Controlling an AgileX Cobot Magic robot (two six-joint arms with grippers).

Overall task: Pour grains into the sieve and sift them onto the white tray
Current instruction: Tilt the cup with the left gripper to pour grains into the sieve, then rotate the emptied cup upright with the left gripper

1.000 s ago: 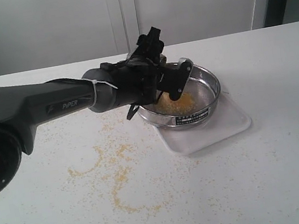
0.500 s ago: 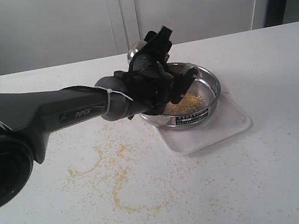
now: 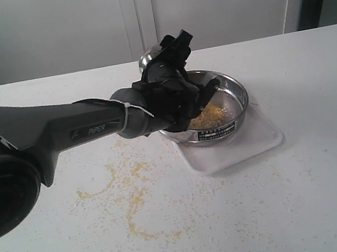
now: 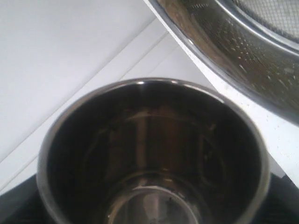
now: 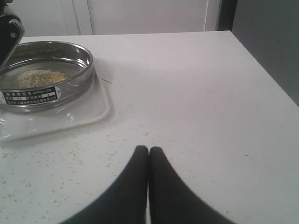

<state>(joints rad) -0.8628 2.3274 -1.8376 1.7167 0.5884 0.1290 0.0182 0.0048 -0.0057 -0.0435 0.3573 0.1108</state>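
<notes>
Left claw pinches small steel cup over round steel sieve, mid-frame; clipping the rim could shove it off the flat white tray. Right claw pressed together.

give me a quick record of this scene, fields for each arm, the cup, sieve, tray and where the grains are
left jaws: closed around the steel cup, held up above the sieve's rim
cup contents: inside looks empty
sieve: sitting on the white tray
grains: small yellow pile on the sieve's mesh
spilled grains: loose trails on the table, left of the tray in the exterior view
sifted grains on tray: cannot tell
right jaws: shut, empty, low over the table away from the tray
</notes>
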